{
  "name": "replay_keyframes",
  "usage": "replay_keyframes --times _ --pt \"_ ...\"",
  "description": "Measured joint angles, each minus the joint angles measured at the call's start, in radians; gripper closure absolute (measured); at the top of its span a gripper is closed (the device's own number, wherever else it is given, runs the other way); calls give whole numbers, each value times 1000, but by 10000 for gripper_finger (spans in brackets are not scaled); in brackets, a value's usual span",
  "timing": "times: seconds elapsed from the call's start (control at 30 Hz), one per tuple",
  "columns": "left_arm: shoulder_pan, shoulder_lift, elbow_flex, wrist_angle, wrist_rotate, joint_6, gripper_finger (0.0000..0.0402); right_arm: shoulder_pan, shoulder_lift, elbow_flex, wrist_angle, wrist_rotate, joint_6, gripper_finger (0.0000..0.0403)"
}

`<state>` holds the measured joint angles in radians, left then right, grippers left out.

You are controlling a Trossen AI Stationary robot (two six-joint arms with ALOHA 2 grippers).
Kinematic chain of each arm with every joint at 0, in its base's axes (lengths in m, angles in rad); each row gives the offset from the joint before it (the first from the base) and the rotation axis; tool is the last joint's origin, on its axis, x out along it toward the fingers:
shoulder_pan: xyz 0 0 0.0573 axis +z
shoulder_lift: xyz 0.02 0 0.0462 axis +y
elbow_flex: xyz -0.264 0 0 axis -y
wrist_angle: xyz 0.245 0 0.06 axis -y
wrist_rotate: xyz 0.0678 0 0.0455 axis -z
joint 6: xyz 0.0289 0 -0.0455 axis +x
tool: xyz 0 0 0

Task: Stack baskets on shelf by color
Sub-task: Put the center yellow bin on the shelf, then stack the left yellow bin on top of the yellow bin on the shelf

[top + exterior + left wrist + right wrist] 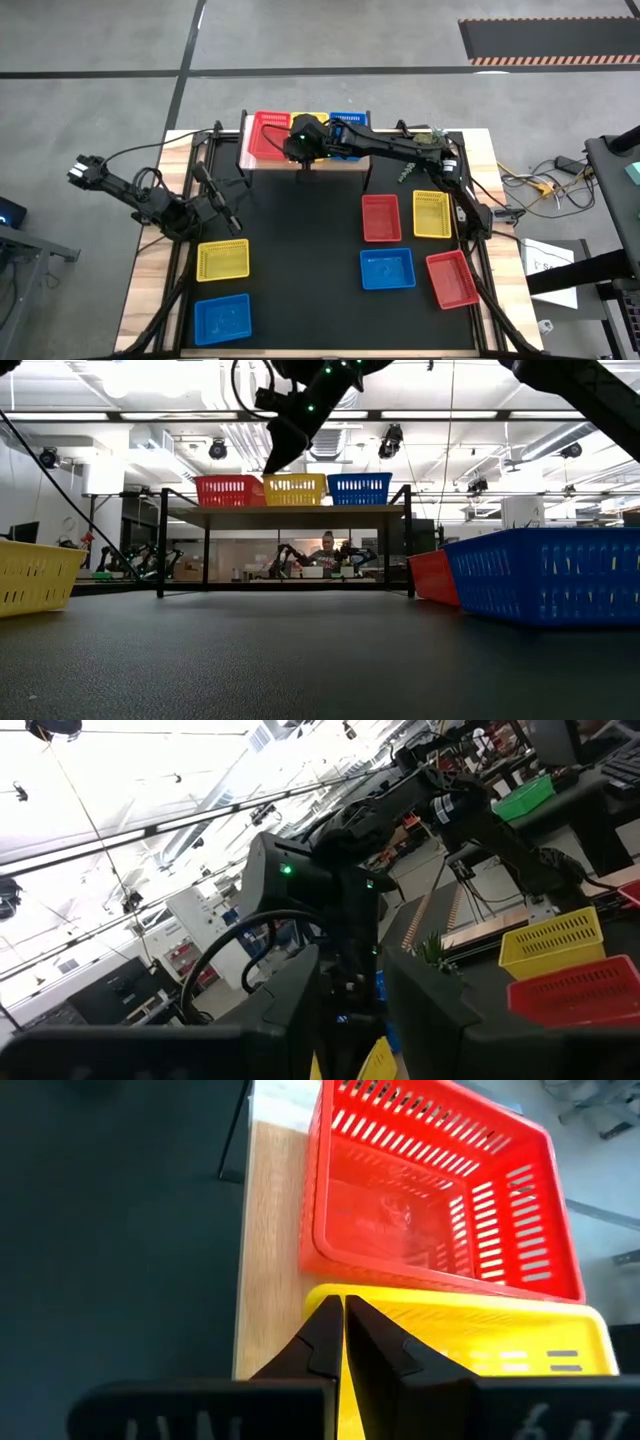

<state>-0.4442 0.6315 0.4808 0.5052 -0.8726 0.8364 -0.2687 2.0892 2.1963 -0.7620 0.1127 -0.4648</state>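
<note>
The shelf [305, 163] stands at the table's far middle with a red basket [268, 133], a yellow basket [310, 120] and a blue basket [350, 122] side by side on its wood top; the low view shows the same row [295, 489]. My right gripper [300, 152] is over the shelf's near edge, its fingers nearly shut at the yellow basket's [480, 1350] corner next to the red basket [430, 1200]. My left gripper [233, 222] hangs open and empty at the table's left, near a loose yellow basket [222, 260]. My right gripper is just above the yellow basket's near wall [322, 1293] at the end beside the red basket, not gripping it. The fingers come from above, slanting down. The basket sits flat on the shelf top.
On the black table lie a blue basket [222, 318] at the near left and, on the right, a red basket [381, 217], a yellow [431, 214], a blue [386, 268] and a red [451, 278]. A person [327, 550] sits in the room behind the shelf.
</note>
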Motion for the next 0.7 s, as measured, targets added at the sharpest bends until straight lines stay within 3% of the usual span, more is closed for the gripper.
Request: replay_keyframes --times 0.37,0.7 --pt "0 1 0 1 0 8 304 4 -3 71 -22 3 0 394" --pt "0 10 0 11 3 -12 304 53 -41 158 -250 -9 88 394"
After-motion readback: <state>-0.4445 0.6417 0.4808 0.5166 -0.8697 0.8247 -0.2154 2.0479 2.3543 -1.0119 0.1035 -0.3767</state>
